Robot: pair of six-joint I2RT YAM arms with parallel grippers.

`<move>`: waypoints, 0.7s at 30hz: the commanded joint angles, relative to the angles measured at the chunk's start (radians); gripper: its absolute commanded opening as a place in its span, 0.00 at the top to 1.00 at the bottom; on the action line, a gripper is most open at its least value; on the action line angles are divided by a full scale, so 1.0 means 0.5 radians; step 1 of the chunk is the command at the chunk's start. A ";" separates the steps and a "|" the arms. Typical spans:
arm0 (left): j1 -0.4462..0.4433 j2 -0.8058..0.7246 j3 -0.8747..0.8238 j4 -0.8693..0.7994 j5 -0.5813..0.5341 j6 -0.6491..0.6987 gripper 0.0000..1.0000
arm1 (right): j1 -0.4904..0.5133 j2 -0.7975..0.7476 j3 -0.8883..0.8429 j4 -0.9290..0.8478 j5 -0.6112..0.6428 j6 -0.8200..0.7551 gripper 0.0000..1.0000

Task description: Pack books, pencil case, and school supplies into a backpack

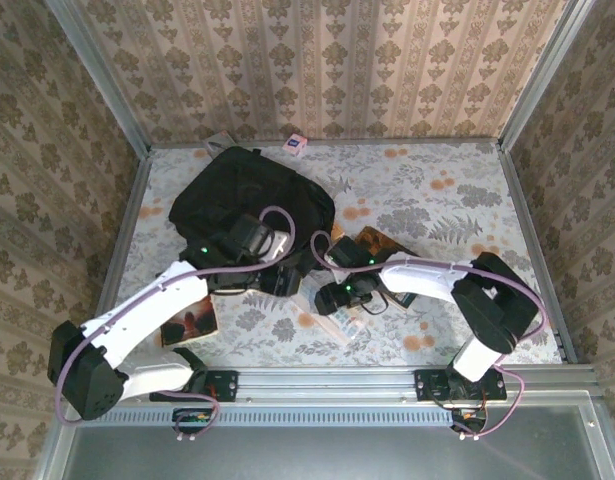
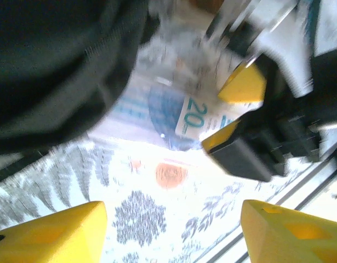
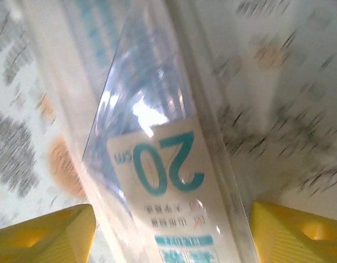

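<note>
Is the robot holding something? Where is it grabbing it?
Left gripper holds nothing. Right gripper straddles the labelled end of the clear 20 cm packet; grip unclear.

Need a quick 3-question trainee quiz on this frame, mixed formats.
1. True or false: the left tool has a book between its fingers.
2. What sits between the fingers of the right tool? A) an orange book B) a clear packet marked "20" C) scissors
3. Where on the table does the black backpack lie: far left or near right?
Key: 1 false; 2 B; 3 far left.
</note>
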 commanded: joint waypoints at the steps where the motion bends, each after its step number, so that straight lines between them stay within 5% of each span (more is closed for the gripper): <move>1: -0.093 0.041 -0.114 0.053 -0.016 -0.077 0.36 | -0.054 -0.134 -0.117 0.130 -0.401 0.163 0.24; 5: -0.173 0.207 -0.213 0.203 0.017 -0.128 0.50 | -0.193 -0.174 -0.215 0.217 -0.451 0.248 0.29; 12: -0.186 0.472 -0.343 0.491 0.016 -0.181 1.00 | -0.325 -0.098 -0.260 0.310 -0.413 0.310 0.42; 21: -0.172 0.669 -0.378 0.661 0.051 -0.171 1.00 | -0.319 0.072 -0.225 0.330 -0.395 0.294 0.45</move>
